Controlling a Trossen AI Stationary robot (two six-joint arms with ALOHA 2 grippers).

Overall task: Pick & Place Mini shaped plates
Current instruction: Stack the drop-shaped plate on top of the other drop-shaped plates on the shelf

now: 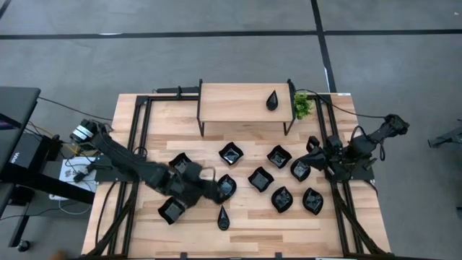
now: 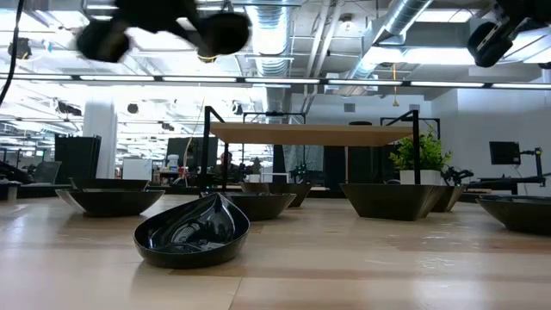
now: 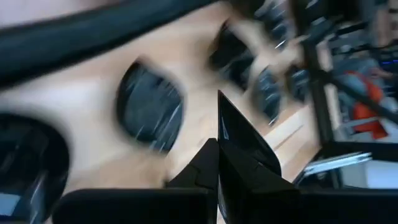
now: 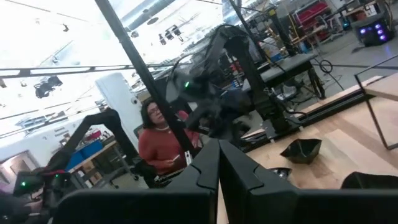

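Looking straight down, about a dozen small glossy black dishes lie scattered over the pale wooden table [image 1: 144,238], and one black teardrop dish [image 1: 272,100] already sits on the small raised wooden shelf [image 1: 242,102] beside a little green plant [image 1: 301,105]. From above, the left gripper [image 1: 213,186] hangs at the near-left cluster, fingers together, just beside a rounded black dish [image 1: 227,187] — whether it has that rim pinched cannot be told. A second teardrop dish [image 1: 223,217] lies just toward the front edge from it, long axis running front to back. The right gripper [image 1: 323,153] waits shut at the right side, near a wavy-edged square dish [image 1: 300,170]. At table height, the front teardrop dish [image 2: 192,233] rests flat and untouched, tip pointing away from the camera, with other dishes and the shelf behind. The left wrist picture is smeared by motion; closed dark fingertips [image 3: 236,149] show over blurred dishes. The right wrist view looks past closed fingers at a person seated beyond the table. My judgement: the left arm is nearer both near-left dishes, so either falls to it.
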